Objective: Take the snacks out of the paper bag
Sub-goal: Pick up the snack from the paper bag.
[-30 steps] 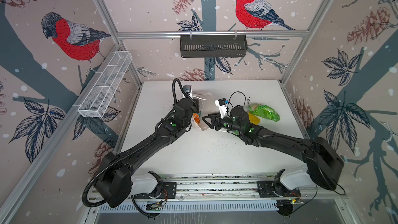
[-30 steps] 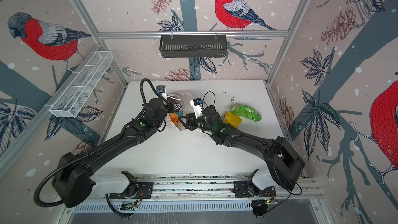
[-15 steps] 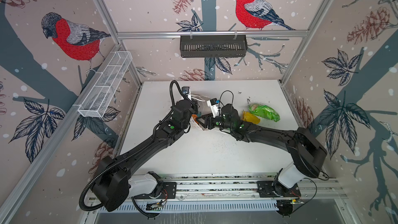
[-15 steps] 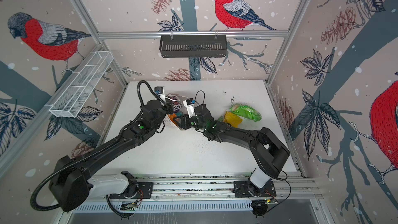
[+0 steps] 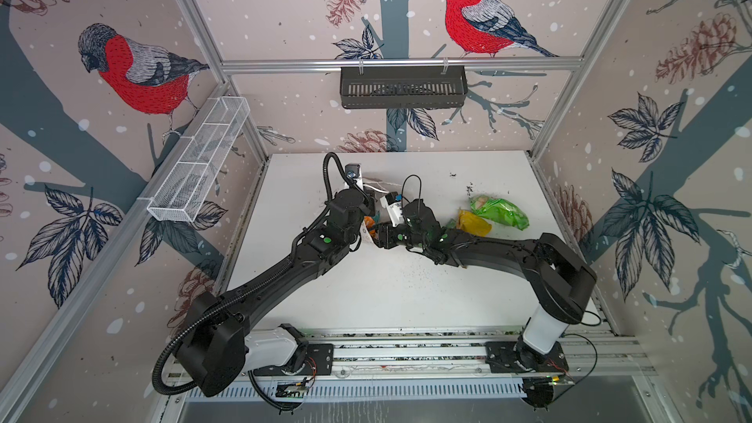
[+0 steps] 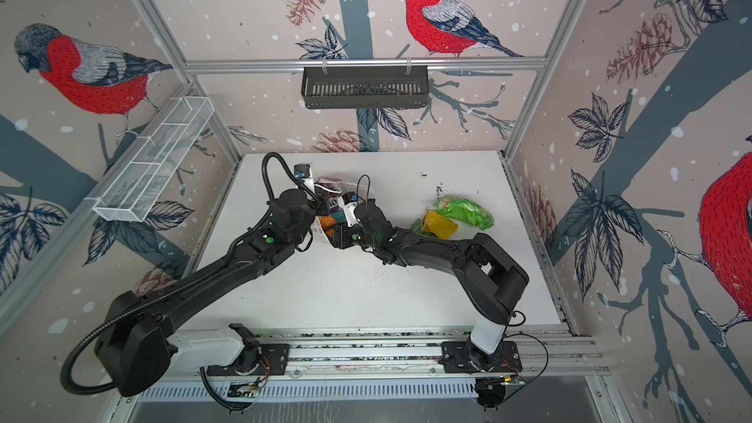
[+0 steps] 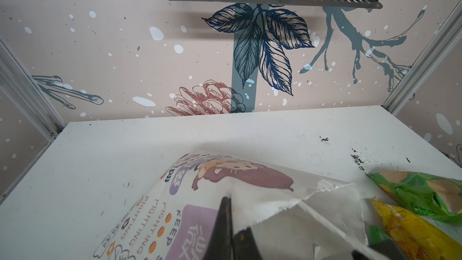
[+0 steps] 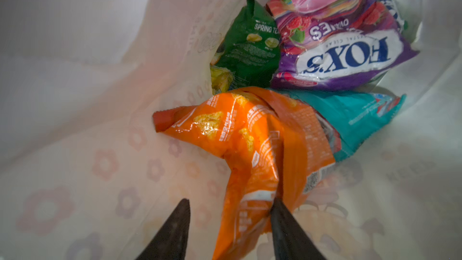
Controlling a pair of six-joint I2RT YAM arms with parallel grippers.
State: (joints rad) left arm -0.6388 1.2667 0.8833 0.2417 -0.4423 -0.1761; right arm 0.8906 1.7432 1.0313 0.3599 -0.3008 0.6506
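In the last second my right arm had pushed deeper into the bag (image 8: pixel 75 126), and the right pincer (image 8: pixel 230 201) had narrowed. Its jaws were still apart, straddling the orange packet (image 8: pixel 240 141), with one finger touching it. The left pincer (image 7: pixel 228 211) stayed clamped on the bag's rim, holding the mouth up. In a top view the bag lay mid-worktop (image 5: pixel 407 290), with a green packet (image 5: pixel 500 213) and a yellow packet (image 5: pixel 474 222) already out at its three o'clock. I judged a third pick was closing. The purple packet (image 8: pixel 345 53) and teal packet (image 8: pixel 362 116) waited inside.
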